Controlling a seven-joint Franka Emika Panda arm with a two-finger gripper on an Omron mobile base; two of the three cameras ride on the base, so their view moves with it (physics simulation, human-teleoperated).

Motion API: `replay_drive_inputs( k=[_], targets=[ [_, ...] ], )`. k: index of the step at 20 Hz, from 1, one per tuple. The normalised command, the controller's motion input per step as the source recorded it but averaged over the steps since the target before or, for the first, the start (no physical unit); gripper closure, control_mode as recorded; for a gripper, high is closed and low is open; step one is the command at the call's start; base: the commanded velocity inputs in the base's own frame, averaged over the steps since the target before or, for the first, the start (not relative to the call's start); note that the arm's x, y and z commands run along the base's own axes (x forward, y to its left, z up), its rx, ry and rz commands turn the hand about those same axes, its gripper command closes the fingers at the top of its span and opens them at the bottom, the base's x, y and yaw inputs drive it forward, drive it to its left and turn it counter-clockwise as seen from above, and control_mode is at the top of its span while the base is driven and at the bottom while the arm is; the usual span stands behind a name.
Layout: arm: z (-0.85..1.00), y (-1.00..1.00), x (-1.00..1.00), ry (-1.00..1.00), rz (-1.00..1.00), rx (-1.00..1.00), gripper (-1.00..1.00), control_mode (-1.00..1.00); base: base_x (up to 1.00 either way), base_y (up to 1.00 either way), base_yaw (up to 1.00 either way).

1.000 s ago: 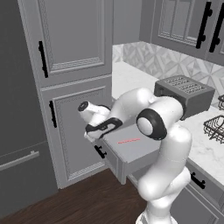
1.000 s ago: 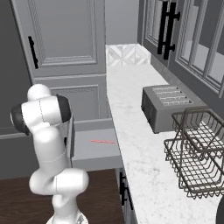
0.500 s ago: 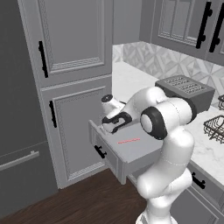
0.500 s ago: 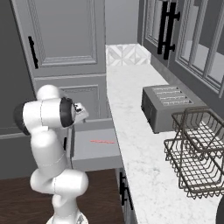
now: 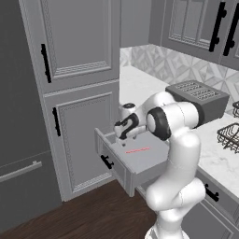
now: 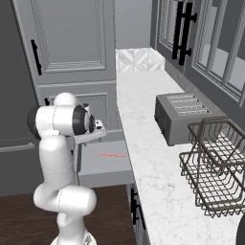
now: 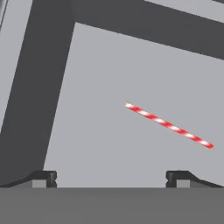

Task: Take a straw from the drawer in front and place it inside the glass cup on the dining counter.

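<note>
Hand, fingers spread wide and empty, hovers over the pulled-out drawer to reach the straw lying flat inside.

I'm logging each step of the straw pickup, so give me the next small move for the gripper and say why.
Probably lower the gripper toward the straw and centre over it. In the hand view the straw lies flat and alone on the floor of the open drawer, ahead of and off to one side of the wide-open fingertips, so nothing is grasped yet.
</note>
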Motion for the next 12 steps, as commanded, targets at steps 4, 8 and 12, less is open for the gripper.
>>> replay_drive_inputs(
  k=[4,8,12],
  targets=[
    [-0.47,0.16,-0.06,0.0,0.0,0.08,-1.0,-1.0,0.0,0.0,0.0],
    [-0.46,0.62,-0.23,0.0,0.0,0.02,-1.0,-1.0,0.0,0.0,0.0],
    [-0.35,0.82,-0.33,0.0,0.0,0.0,-1.0,-1.0,0.0,0.0,0.0]
  ],
)
